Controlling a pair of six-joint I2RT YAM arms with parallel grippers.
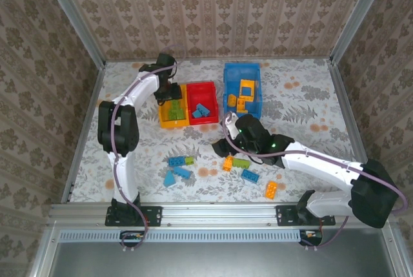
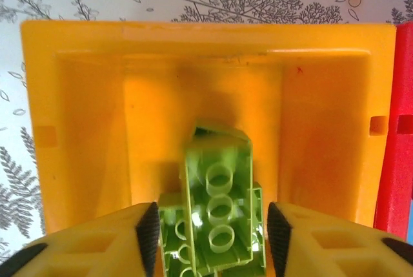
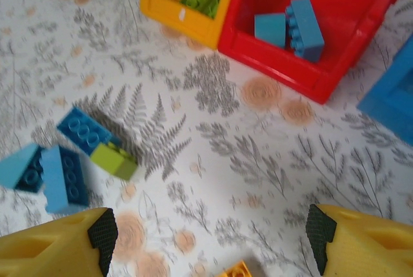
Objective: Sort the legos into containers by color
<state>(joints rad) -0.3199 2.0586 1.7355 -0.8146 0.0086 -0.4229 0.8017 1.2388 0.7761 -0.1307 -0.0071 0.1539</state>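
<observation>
Left arm (image 1: 122, 128) goes up from its base at the near left, bends at the elbow and reaches to the far side, with the left gripper (image 1: 169, 95) pointing straight down. Its black pads (image 2: 148, 235) sit a moderate way apart, so the jaws are parted. Right arm (image 1: 322, 164) lies low from the near right and stretches left toward the middle. The right gripper (image 1: 226, 143) tilts down, its fingers (image 3: 102, 232) spread wide with nothing held between them.

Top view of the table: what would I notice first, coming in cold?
Three bright bins stand side by side at the back: yellow bin, red bin, blue bin. The left gripper hangs over the yellow one, a light green brick below its open fingers. Loose bricks lie nearer the arms.
</observation>
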